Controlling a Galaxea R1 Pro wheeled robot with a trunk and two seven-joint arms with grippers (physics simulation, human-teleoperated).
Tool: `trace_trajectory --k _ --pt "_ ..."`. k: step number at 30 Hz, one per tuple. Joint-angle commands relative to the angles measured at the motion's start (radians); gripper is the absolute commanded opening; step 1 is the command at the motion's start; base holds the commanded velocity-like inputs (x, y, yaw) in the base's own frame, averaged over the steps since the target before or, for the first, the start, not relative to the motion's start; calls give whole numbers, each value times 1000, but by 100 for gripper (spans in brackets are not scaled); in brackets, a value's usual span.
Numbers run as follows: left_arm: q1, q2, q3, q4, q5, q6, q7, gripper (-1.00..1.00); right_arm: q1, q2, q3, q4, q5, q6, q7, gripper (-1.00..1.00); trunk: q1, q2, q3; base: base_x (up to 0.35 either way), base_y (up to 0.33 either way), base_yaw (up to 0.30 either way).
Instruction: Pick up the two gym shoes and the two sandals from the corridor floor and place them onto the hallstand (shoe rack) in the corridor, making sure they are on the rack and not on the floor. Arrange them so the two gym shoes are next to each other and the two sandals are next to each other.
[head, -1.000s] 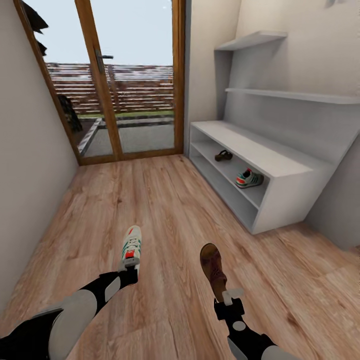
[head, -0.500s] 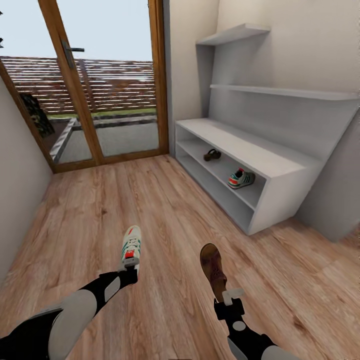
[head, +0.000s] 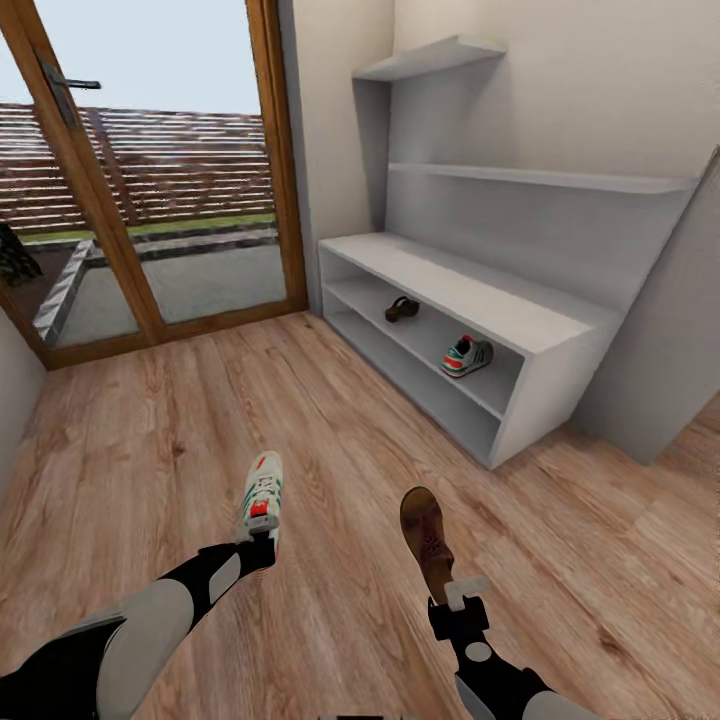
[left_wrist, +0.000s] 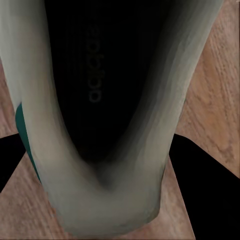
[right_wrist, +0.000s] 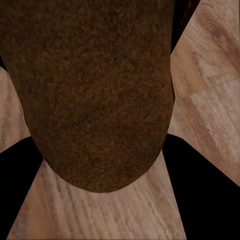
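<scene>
Left end effector (head: 258, 541) clamped on the heel of a gym shoe (head: 262, 493), white with teal stripes and red-orange tongue, toe pointing away from the end effector, held over the corridor floor (head: 330, 420). Left wrist view: shoe's dark insole (left_wrist: 97, 85) with printed lettering and grey-white collar right in front of the end effector, floor planks behind it, black fingers (left_wrist: 210, 200) at either side of the heel.

Right end effector (head: 452, 597) clamped on the heel end of a brown sandal (head: 426, 538), which extends straight ahead of the end effector, toe away, above the floor. Right wrist view: the sandal's brown grainy surface (right_wrist: 95, 95) close in front, black fingers (right_wrist: 205, 195) at both sides, wood planks beyond.

Held shoe and held sandal are apart, side by side, shoe on the left-arm side.

Hallstand (head: 560, 330) sits well ahead of the right end effector, reaching to both sides of it, against the wall. In its upper open shelf compartment: second sandal (head: 402, 309) toward the far end, second gym shoe (head: 466, 356) toward the near end, well apart from each other. Low worktop of the hallstand is above them, two floating shelves (head: 540, 178) higher up.

Glass door with wood frame (head: 270, 160) far ahead of the left end effector, fence outside.
</scene>
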Motion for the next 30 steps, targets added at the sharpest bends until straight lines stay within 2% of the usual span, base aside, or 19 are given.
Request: trace_trajectory --k 1,30 --pt "0 0 8 -3 -6 7 -4 -100 -1 0 9 1 -9 -4 -4 -100 0 0 -1 190 292 -294" --pt "0 13 8 -3 -6 7 -4 -100 -1 0 9 1 -9 -4 -4 -100 0 0 6 183 296 -300"
